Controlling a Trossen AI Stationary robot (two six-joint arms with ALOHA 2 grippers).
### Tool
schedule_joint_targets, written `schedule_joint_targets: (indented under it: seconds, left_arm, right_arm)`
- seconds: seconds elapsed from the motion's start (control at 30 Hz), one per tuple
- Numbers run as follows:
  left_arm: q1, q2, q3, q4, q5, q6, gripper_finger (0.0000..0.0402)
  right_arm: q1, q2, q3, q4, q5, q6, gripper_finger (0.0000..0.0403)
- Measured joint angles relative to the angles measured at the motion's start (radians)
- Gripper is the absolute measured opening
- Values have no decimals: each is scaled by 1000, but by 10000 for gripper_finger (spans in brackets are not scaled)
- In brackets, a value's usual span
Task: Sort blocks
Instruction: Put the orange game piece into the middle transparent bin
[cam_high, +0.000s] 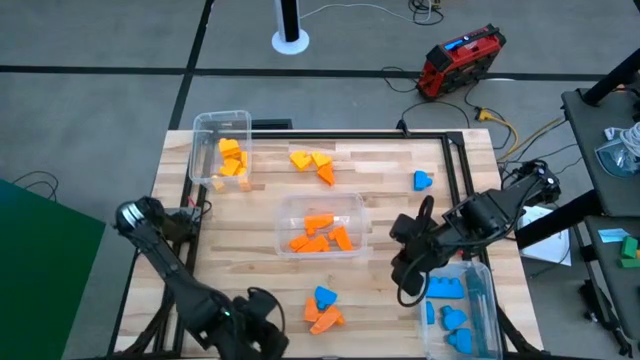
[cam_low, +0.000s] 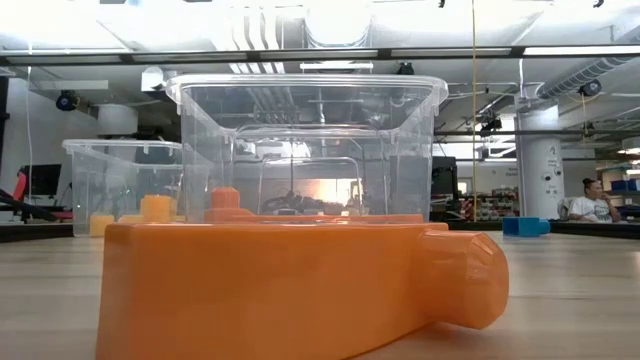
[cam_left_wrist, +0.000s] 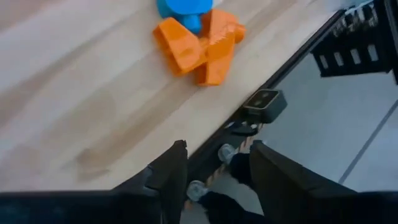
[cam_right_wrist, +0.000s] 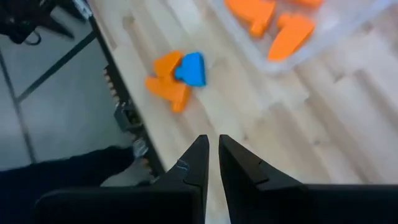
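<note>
Loose blocks lie flat on the wooden table: a blue block beside two orange ones (cam_high: 322, 308) near the front edge, yellow and orange blocks (cam_high: 312, 163) at the back, and one blue block (cam_high: 422, 180) at the far right. The front group shows again in both wrist views (cam_left_wrist: 198, 45) (cam_right_wrist: 177, 76). My left gripper (cam_high: 262, 322) (cam_left_wrist: 214, 165) is open over the table's near edge, left of the front group, with nothing between its fingers. My right gripper (cam_high: 404, 274) (cam_right_wrist: 211, 142) hangs shut and empty above the table, right of the centre bin.
A clear bin (cam_high: 222, 145) at the far left holds yellow and orange blocks. The centre bin (cam_high: 322, 225) holds orange ones, and a near-right bin (cam_high: 478, 300) holds blue ones. In the low view an orange block (cam_low: 300, 285) fills the foreground. A person (cam_low: 595, 200) sits far off.
</note>
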Motion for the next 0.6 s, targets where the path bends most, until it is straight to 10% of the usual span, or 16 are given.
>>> schedule_joint_targets:
  seconds: [0.6]
  left_arm:
    - [132, 406, 423, -133, -11, 2, 6]
  right_arm:
    - [41, -16, -1, 6, 233, -184, 28]
